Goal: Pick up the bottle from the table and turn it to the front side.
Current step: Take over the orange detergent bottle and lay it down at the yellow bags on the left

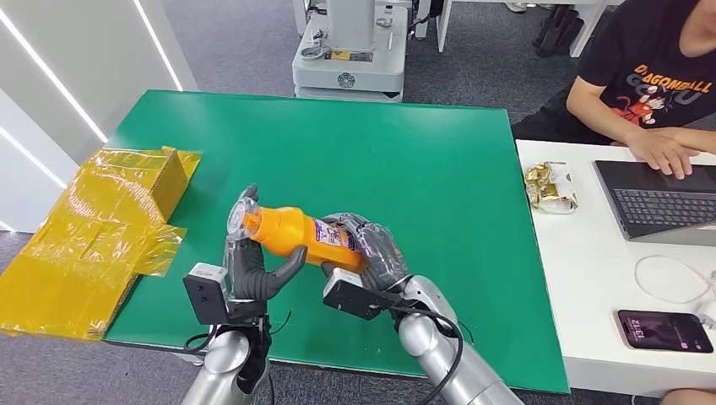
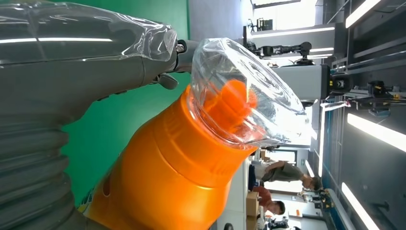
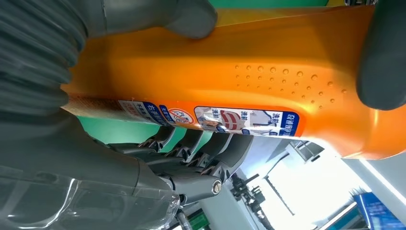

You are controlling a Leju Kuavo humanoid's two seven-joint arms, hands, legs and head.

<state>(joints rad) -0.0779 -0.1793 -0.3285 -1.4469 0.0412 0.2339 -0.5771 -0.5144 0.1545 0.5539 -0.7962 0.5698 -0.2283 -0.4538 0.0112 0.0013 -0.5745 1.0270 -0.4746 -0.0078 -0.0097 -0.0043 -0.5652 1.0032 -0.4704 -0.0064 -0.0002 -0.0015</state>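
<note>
Both hands are on the bottle [image 1: 300, 236], which is lifted off the green bench [image 1: 405, 169] and is tilted between them, neck end higher. Its long axis runs across the robot's front, from the right hand [image 1: 371, 253] at the base end toward the left hand [image 1: 253, 266] at the neck end, the clear cap [image 1: 243, 215] tilted up and away.

Right hand: wrapped around the lower body, thumb [image 3: 191, 17] on one face and fingers [image 3: 201, 148] curled round the other, so it grips firmly. The label strip [image 3: 210, 117] sits along the side just beside those fingers.

Left hand: cupped under the neck [image 2: 191, 148], with one finger reaching up beside the cap; it seems to support more than clamp.

Turning the bottle probably means a roll about that long axis, with the right hand driving and the left steadying the neck. A slip looks likeliest at the smooth shoulder.
</note>
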